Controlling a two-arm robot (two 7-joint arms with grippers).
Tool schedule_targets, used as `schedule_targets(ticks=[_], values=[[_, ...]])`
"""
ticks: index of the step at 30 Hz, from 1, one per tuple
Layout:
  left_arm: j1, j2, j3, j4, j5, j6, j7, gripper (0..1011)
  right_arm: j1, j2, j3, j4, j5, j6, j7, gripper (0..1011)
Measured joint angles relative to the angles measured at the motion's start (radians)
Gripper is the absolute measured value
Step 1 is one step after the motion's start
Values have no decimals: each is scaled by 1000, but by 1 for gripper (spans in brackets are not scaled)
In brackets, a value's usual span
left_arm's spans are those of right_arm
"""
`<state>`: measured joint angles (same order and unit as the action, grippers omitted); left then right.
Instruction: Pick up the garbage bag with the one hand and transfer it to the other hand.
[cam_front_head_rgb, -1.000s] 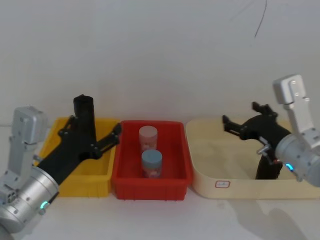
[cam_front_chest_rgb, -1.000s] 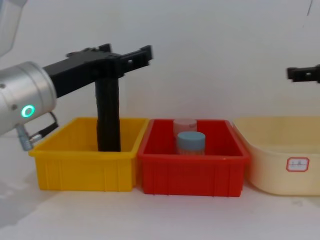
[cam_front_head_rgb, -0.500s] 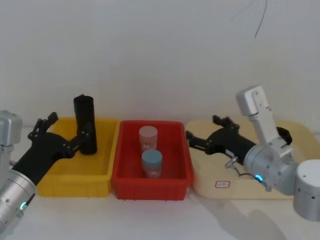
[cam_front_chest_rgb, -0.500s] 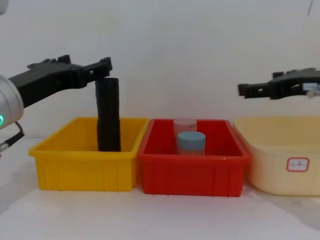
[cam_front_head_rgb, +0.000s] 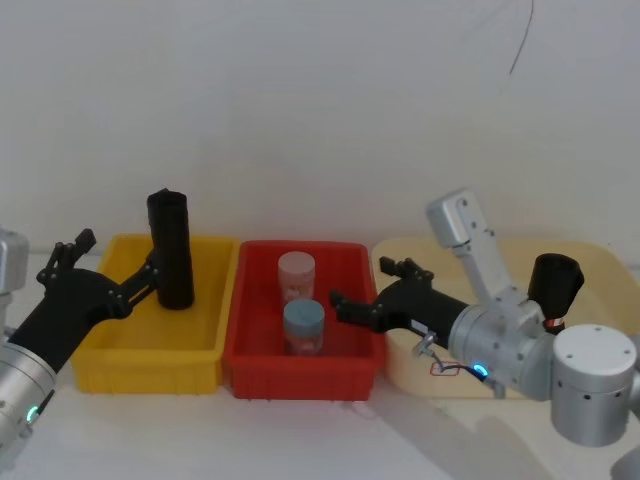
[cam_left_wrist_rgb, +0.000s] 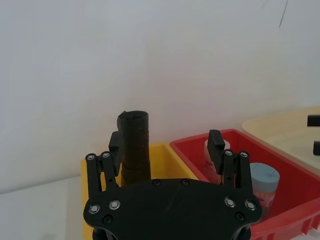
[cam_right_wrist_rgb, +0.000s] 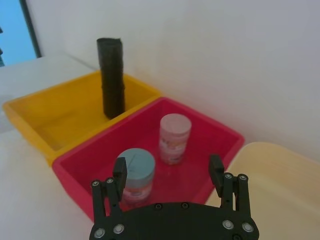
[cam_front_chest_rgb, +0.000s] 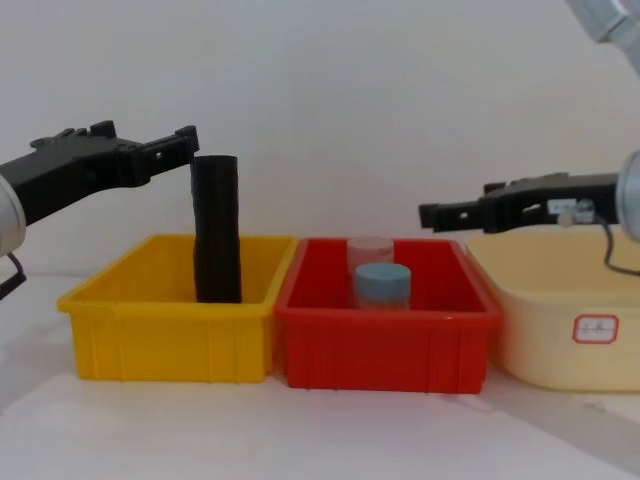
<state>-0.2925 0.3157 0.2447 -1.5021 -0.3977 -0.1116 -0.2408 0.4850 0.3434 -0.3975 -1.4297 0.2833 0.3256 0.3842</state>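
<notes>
Both end effectors open and empty, two black rolls standing in separate bins

The left end effector (cam_front_head_rgb: 112, 276) has its fingers spread apart, hovering over the yellow bin (cam_front_head_rgb: 118, 345) just beside the plain black roll (cam_front_head_rgb: 172, 250) that stands upright at the bin's back; the roll sits near one fingertip without being gripped. The right end effector (cam_front_head_rgb: 372, 290), fingers likewise apart and holding nothing, reaches over the red bin (cam_front_head_rgb: 300, 375), above the blue-lidded jar (cam_front_head_rgb: 303, 327) and near the pink-lidded jar (cam_front_head_rgb: 296, 276). The garbage bag (cam_front_head_rgb: 553, 290) with its red-and-white sticker stands upright in the cream tub (cam_front_head_rgb: 410, 365) at the right, behind the right arm, well apart from both end effectors
</notes>
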Motion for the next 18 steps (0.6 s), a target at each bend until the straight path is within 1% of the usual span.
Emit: schedule_targets(ticks=[9, 10, 14, 18], values=[[1, 1, -6, 5, 2, -1, 5, 1001, 43, -30, -43, 74, 7, 11, 33, 1001], [1, 1, -6, 5, 2, -1, 5, 1001, 43, -30, -43, 74, 7, 11, 33, 1001], [2, 1, -7, 6, 3, -1, 5, 1002, 63, -43, -63, 112, 7, 12, 43, 1001], [2, 1, -8, 7, 3, -1, 6, 1002, 78, -53, -75, 140, 6, 11, 50, 1001]])
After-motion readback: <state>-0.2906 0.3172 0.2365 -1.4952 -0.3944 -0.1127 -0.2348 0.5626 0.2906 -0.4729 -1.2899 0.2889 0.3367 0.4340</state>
